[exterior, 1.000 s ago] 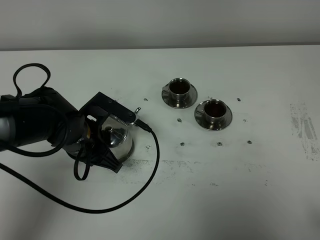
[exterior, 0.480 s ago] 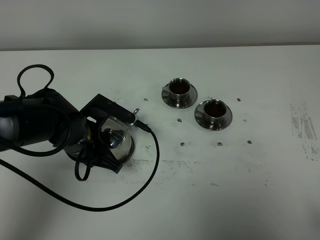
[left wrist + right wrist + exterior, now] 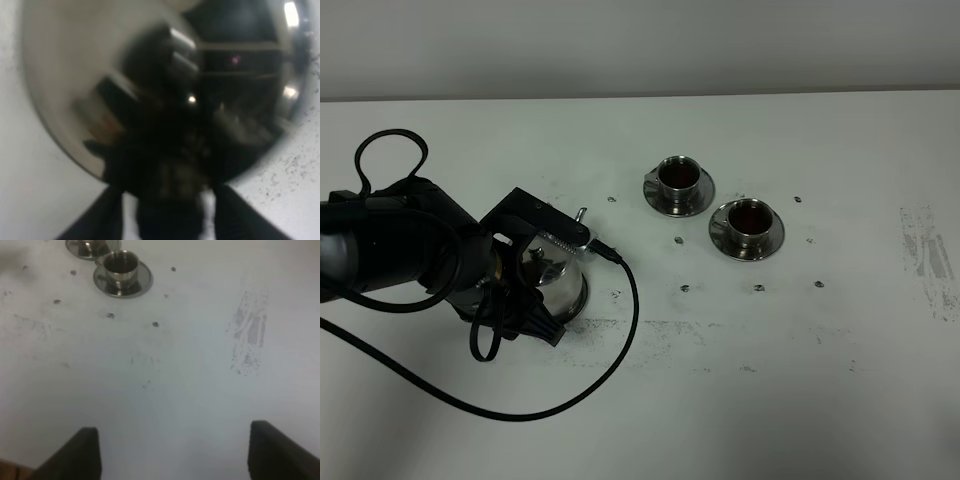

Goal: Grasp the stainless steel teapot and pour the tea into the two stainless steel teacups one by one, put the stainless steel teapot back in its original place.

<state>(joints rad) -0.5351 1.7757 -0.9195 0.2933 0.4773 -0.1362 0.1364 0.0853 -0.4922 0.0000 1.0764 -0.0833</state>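
A: Your left end effector [image 3: 542, 270] is down at the stainless steel teapot [image 3: 558, 283], on the left of the tabletop [image 3: 740, 400]. Why is it sitting so close in?

B: Because the pot looks to be back on its spot. It stands upright on the tabletop, well apart from the cups, and the arm hangs over it from the left. From above, the wrist hides the handle, so you can't see there whether the jaws grip it or have let go. The left wrist view helps a little: the pot's mirror body [image 3: 165, 85] fills most of it, blurred and dark, but I'd say the jaws are letting go.

A: Is it on the coaster?

B: Probably, but the arm and the pot cover whatever lies beneath, so treat that as a guess.

A: And the cups?

B: The two stainless steel teacups [image 3: 679, 176] stand on their saucers right of centre, the farther one just beside the nearer one [image 3: 750, 219]. Both hold dark tea [image 3: 751, 213], so the pouring seems done. That is why the pot is low and level, not tilted toward them.

A: The right end effector [image 3: 172, 450]?

B: Parked over bare tabletop, fingers spread wide, nothing between them. It sees both cups [image 3: 120, 265] from a distance. It has no part in this step, so you keep it clear of the cups
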